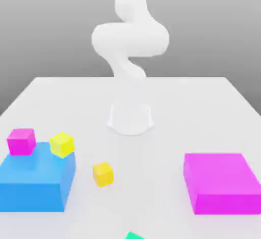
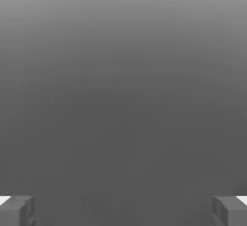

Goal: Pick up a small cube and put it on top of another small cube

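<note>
The small cube (image 1: pixel 103 174), golden yellow with plain faces, rests on the white table (image 1: pixel 168 95) just to the exterior view's right of a big blue block (image 1: pixel 35 182). A paler lemon-yellow cube (image 1: pixel 62 144) and a small magenta cube (image 1: pixel 21 141) sit at the blue block's far corners. The white arm (image 1: pixel 130 39) rises from its base (image 1: pixel 130 118) behind them and leaves the picture upward. In the hand view my gripper (image 2: pixel 123 210) is open, its grey fingertips (image 2: pixel 19 210) wide apart with nothing between them, facing plain grey background.
A large flat magenta block (image 1: pixel 222 183) lies at the exterior view's right front. A sliver of something green (image 1: pixel 135 236) pokes in at the front edge. The table's far half holds the arm's base.
</note>
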Robot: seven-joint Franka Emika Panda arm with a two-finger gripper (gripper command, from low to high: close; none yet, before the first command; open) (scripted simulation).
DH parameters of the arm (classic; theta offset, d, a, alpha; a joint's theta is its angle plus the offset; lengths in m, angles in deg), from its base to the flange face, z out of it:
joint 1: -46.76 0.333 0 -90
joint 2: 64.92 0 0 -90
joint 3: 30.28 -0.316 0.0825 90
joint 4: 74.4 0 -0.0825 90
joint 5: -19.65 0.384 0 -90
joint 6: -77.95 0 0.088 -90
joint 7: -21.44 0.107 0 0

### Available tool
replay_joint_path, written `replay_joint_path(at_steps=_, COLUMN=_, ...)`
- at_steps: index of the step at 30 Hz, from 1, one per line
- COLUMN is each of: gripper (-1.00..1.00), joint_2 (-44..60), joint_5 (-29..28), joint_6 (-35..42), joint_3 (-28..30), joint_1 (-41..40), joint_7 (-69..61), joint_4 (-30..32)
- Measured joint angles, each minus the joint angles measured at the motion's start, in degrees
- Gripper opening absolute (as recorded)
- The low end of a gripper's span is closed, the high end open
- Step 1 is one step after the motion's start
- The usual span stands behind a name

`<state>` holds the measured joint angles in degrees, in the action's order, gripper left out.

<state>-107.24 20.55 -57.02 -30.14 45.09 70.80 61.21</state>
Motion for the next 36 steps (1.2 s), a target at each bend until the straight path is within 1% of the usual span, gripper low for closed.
replay_joint_path(at_steps=11, gripper=0.00, joint_2=19.1, joint_5=3.4, joint_6=-16.7, joint_3=-2.3, joint_1=-8.9, joint_7=20.1, joint_4=20.0)
replay_joint_path(at_steps=16, gripper=0.00, joint_2=29.6, joint_5=2.8, joint_6=-25.7, joint_3=-4.4, joint_1=-13.9, joint_7=32.8, joint_4=30.4)
replay_joint_path(at_steps=18, gripper=0.00, joint_2=36.7, joint_5=1.5, joint_6=-31.2, joint_3=-4.3, joint_1=-15.7, joint_7=38.5, joint_4=33.7)
replay_joint_path(at_steps=23, gripper=0.00, joint_2=46.7, joint_5=1.7, joint_6=-39.1, joint_3=-3.6, joint_1=-16.0, joint_7=40.2, joint_4=33.7)
replay_joint_path(at_steps=29, gripper=0.00, joint_2=55.8, joint_5=1.2, joint_6=-46.6, joint_3=-1.2, joint_1=-13.6, joint_7=40.9, joint_4=32.4)
replay_joint_path(at_steps=30, gripper=-1.00, joint_2=56.8, joint_5=1.5, joint_6=-47.4, joint_3=-1.0, joint_1=-13.2, joint_7=40.8, joint_4=32.2)
replay_joint_path(at_steps=36, gripper=-1.00, joint_2=57.3, joint_5=1.4, joint_6=-47.9, joint_3=-0.8, joint_1=-13.0, joint_7=41.0, joint_4=32.2)
